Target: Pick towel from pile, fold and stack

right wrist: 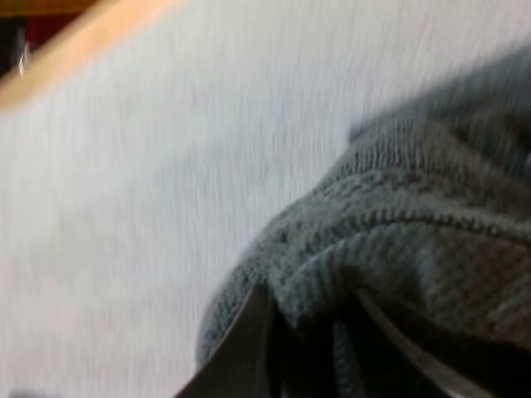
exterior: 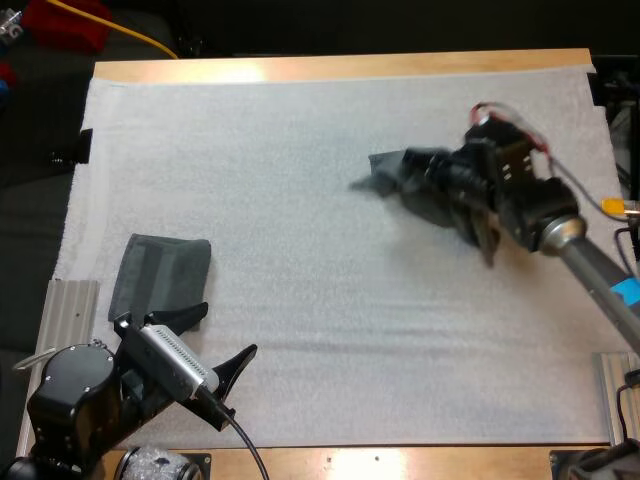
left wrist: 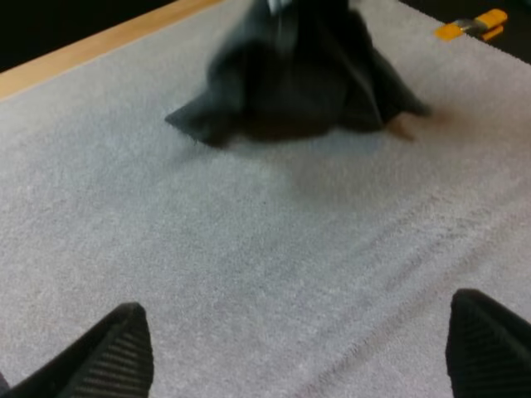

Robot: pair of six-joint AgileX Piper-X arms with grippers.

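One wooden table carries a white mat that covers nearly all of its top. A strip of bare wood shows along the far side.

From above, the right arm reaches in over the right half of the mat. The left arm is held high at the near left corner.

A crumpled towel, dark grey-green, hangs in the right half of the mat, toward the far side. It is bunched at the top and spreads downward like a small tent, with loose corners pointing out to the sides. A soft shadow lies on the mat beneath it. Whether its lowest edges touch the mat cannot be told. Close up, its weave shows fine ribs and a rolled hem.

A folded towel of the same colour lies flat at the left edge of the mat. It is a neat rectangle with faint stripes, just beyond the left arm and well apart from the crumpled one.

The right gripper pinches the crumpled towel, with cloth packed between its two fingers and draped over them.

The left gripper has its fingers spread wide with only bare mat between them. It touches nothing and points across the mat toward the hanging towel.
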